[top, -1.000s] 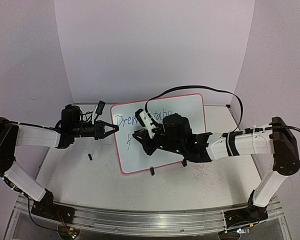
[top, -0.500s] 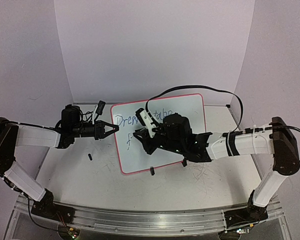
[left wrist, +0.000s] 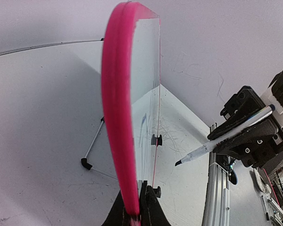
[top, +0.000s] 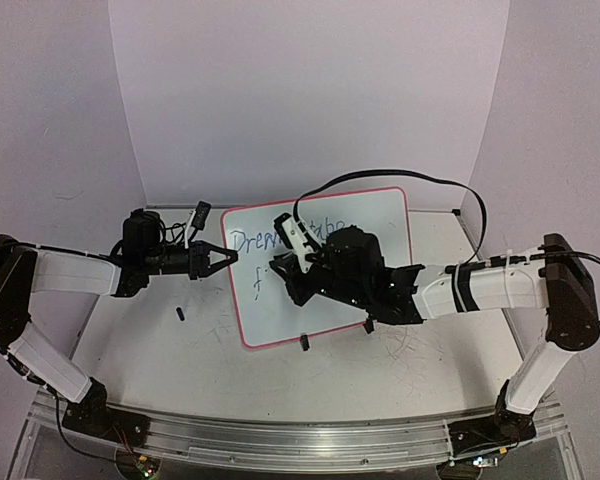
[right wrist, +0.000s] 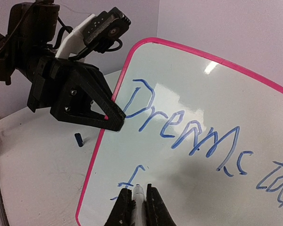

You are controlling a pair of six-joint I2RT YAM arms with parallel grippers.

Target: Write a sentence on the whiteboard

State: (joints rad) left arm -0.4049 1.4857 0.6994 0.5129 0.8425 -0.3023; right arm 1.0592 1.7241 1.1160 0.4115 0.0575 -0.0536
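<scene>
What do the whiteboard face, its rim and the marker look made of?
The whiteboard face looks like a glossy white coated sheet; it mirrors a light. Its rim: smooth pink plastic or rubber, evenly coloured. The marker: white plastic-looking barrel, dark tip, perhaps felt.

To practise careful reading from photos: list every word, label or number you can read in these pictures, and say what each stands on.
"Dreams": blue handwriting, top line of the whiteboard.
"ta": start of the next word on that line, cut off at the edge of the right wrist view; in the top view the rest is too small to read.
"f": a lone letter starting the second line, beside the marker tip.
No printed labels, brands or numbers can be read.
</scene>
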